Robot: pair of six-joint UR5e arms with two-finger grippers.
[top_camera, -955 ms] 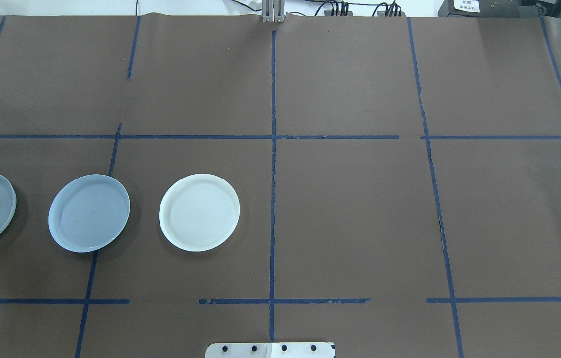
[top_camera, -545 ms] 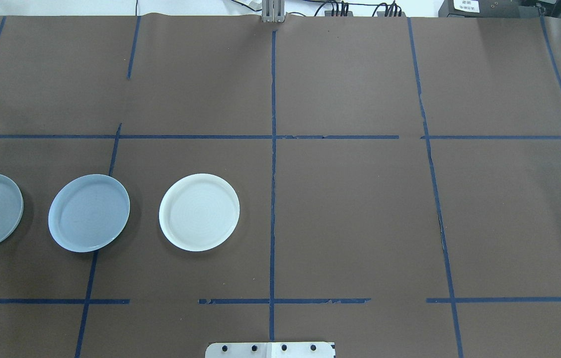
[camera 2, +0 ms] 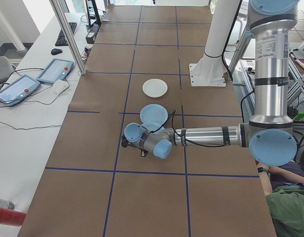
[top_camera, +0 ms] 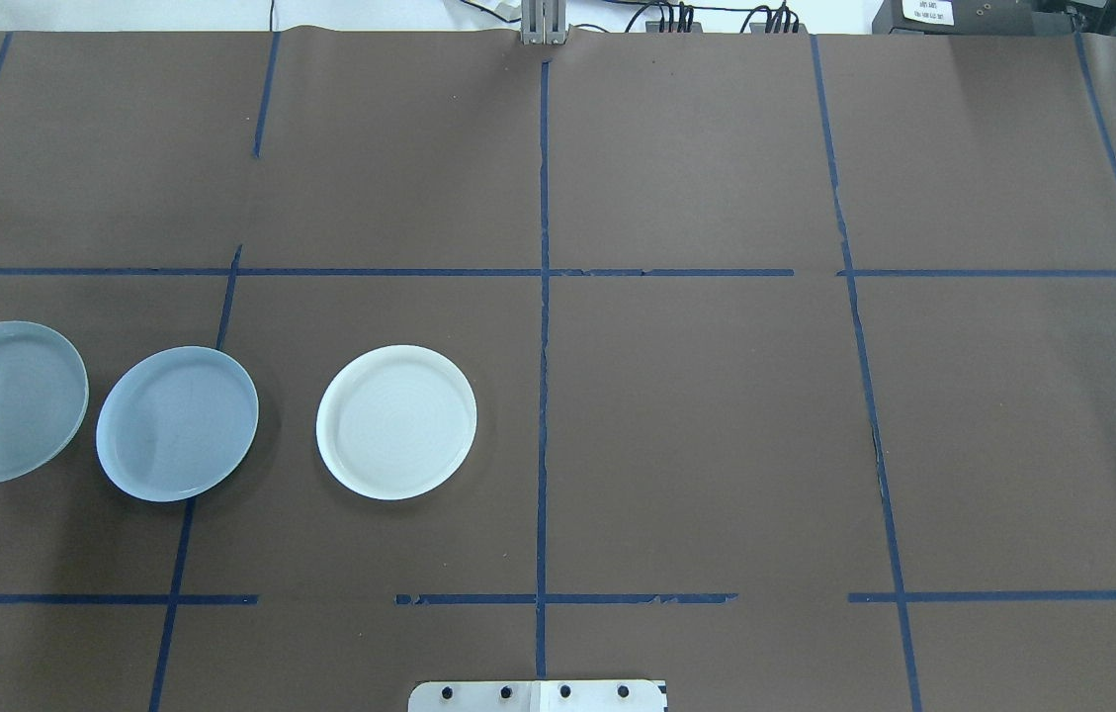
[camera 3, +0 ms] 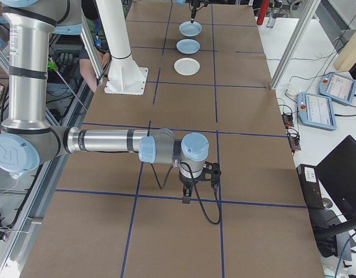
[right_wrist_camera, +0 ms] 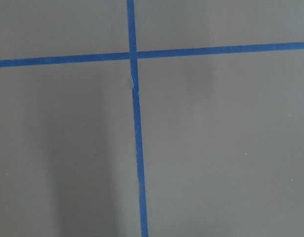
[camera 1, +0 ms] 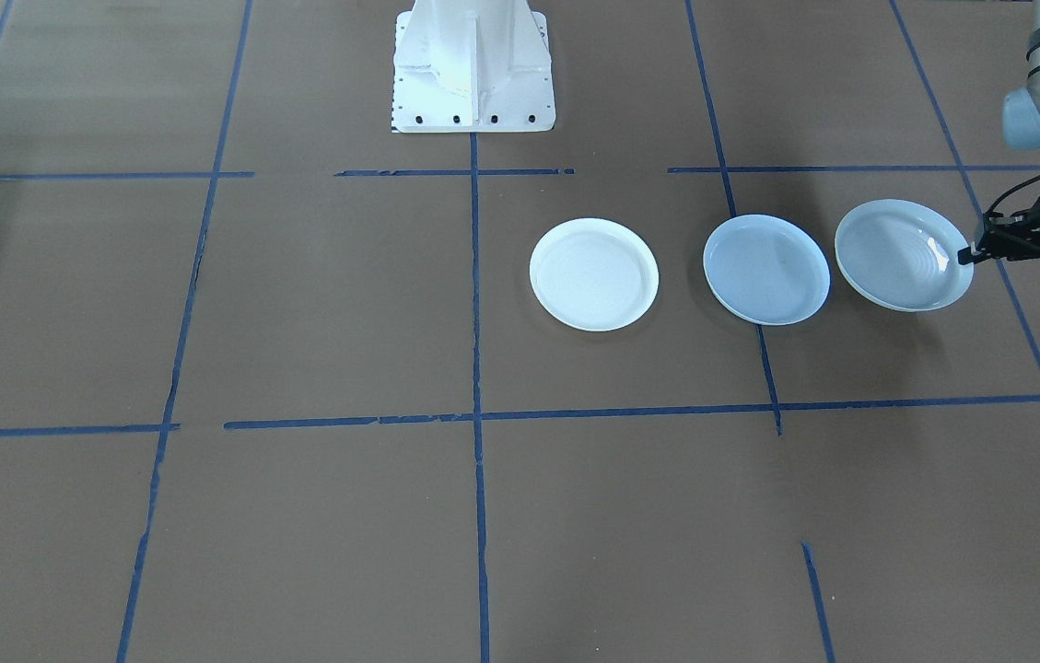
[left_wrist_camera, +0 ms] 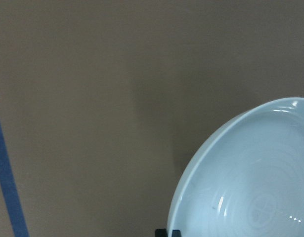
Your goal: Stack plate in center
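I'm looking at the brown table [top_camera: 696, 415], taped into blue squares, with my right arm [camera 3: 102, 141] stretched over bare paper; whether the right gripper [camera 3: 189, 194] is open, I cannot tell. Three plates sit in a row on the left: the white plate [top_camera: 396, 421], then the center plate [top_camera: 177, 423], pale blue-grey, flat on the table. Just beside it, the ringed plate [camera 1: 903, 254] hangs tilted, the left gripper [camera 1: 975, 252] pinched tight on its rim.
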